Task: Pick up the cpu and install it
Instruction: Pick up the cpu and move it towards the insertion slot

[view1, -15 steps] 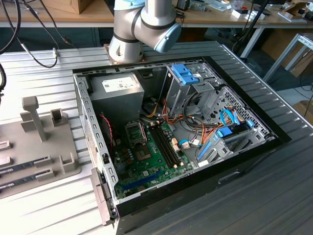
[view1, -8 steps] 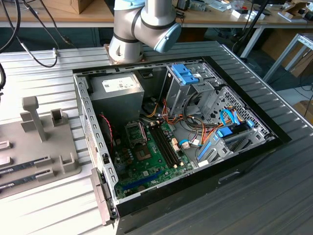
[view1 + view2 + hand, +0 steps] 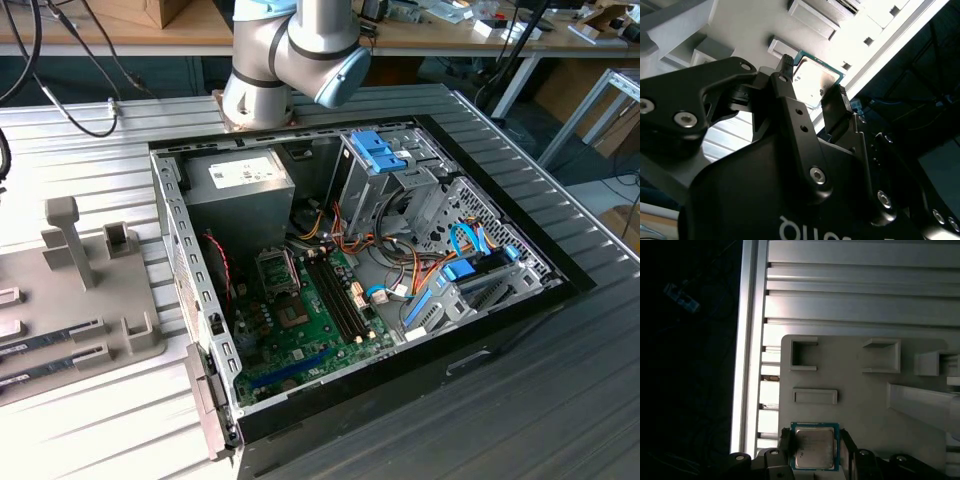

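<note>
The cpu (image 3: 814, 447), a small square chip with a green rim and a dull silver lid, sits between the two black fingers of my gripper (image 3: 815, 440). One finger presses on each of two opposite edges. Under it lies the grey fixture tray (image 3: 865, 400). In the second wrist view the cpu (image 3: 810, 82) shows bright between the fingertips (image 3: 786, 65) of the gripper (image 3: 812, 77). The chip hangs above the tray and does not rest on it. In the exterior view the open computer case holds the green motherboard (image 3: 300, 325) with its square socket (image 3: 278, 270).
The fixture tray (image 3: 90, 320) lies at the exterior view's left on the ribbed aluminium table (image 3: 110, 420), with upright posts and slots. Inside the case are a grey power-supply box (image 3: 245, 180), cable bundles (image 3: 400, 275) and blue drive brackets (image 3: 385, 150). The arm's base joint (image 3: 290, 60) stands behind the case.
</note>
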Controlling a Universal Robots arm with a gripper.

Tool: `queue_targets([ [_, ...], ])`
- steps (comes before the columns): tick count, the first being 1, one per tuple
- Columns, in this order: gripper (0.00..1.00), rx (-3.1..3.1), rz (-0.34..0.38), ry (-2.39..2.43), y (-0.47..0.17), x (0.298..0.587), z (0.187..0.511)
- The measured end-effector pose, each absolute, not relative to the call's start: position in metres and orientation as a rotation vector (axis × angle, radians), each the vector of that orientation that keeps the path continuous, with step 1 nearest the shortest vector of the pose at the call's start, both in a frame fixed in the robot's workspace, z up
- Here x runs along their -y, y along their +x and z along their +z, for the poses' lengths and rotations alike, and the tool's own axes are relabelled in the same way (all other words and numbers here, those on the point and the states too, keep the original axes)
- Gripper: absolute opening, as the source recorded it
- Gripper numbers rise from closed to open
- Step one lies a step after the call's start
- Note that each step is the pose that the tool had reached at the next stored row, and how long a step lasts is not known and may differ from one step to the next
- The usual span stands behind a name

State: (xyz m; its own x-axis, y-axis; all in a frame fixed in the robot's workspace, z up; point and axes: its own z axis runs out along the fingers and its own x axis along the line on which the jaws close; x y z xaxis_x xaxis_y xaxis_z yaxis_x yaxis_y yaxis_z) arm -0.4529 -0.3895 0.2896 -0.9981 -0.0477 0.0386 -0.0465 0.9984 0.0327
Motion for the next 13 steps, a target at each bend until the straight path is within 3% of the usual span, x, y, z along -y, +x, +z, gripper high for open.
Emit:
queue_targets([
  [13, 0.47, 3.101, -0.049, 0.073, -0.4529, 0.3895, 0.2940],
])
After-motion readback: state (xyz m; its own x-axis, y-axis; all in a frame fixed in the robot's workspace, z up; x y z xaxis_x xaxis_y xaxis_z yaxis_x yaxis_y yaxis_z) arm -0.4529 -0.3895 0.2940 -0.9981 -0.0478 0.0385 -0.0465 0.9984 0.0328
